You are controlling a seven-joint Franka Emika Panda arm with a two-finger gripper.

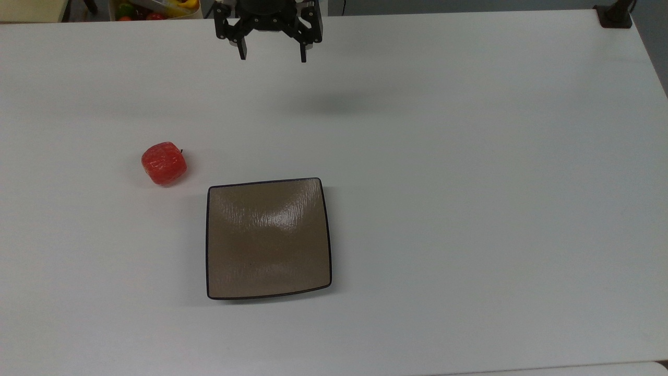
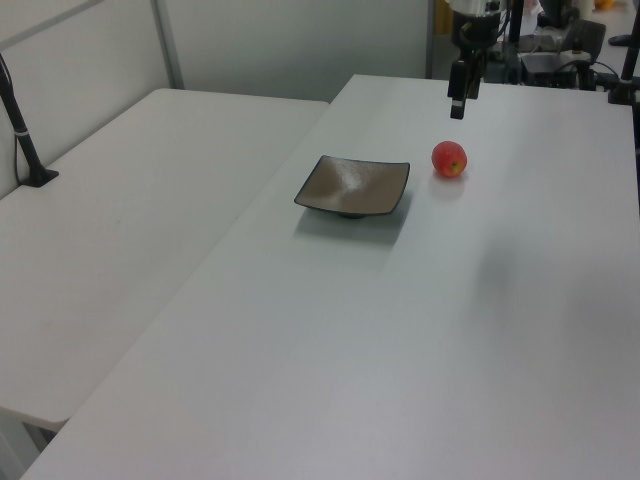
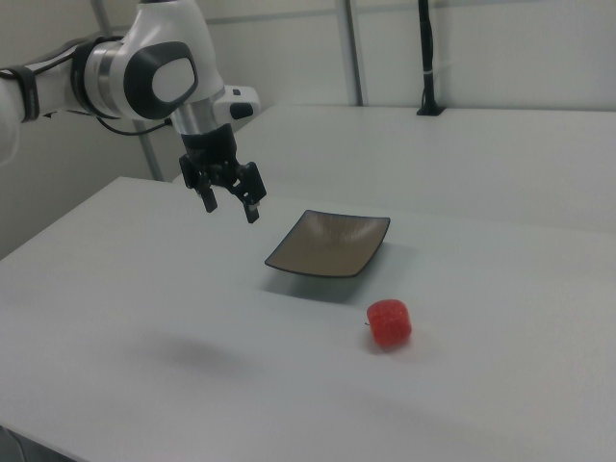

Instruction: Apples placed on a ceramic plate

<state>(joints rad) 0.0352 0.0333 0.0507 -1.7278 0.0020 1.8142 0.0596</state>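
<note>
A small red blocky apple (image 1: pixel 164 163) (image 2: pixel 449 159) (image 3: pixel 389 323) lies on the white table, just off the upper left corner of the plate in the top view. The square brown ceramic plate (image 1: pixel 269 238) (image 2: pixel 353 186) (image 3: pixel 329 243) sits bare near the table's middle. My gripper (image 1: pixel 273 56) (image 2: pixel 456 108) (image 3: pixel 229 206) hangs open in the air near the top view's upper edge, well apart from both apple and plate, with nothing between its fingers.
A box of colourful fruit (image 1: pixel 151 9) stands beyond the table's far edge in the top view. A black post base (image 1: pixel 615 15) sits at the top view's upper right corner. A second white table (image 2: pixel 130 200) adjoins on the left view's left.
</note>
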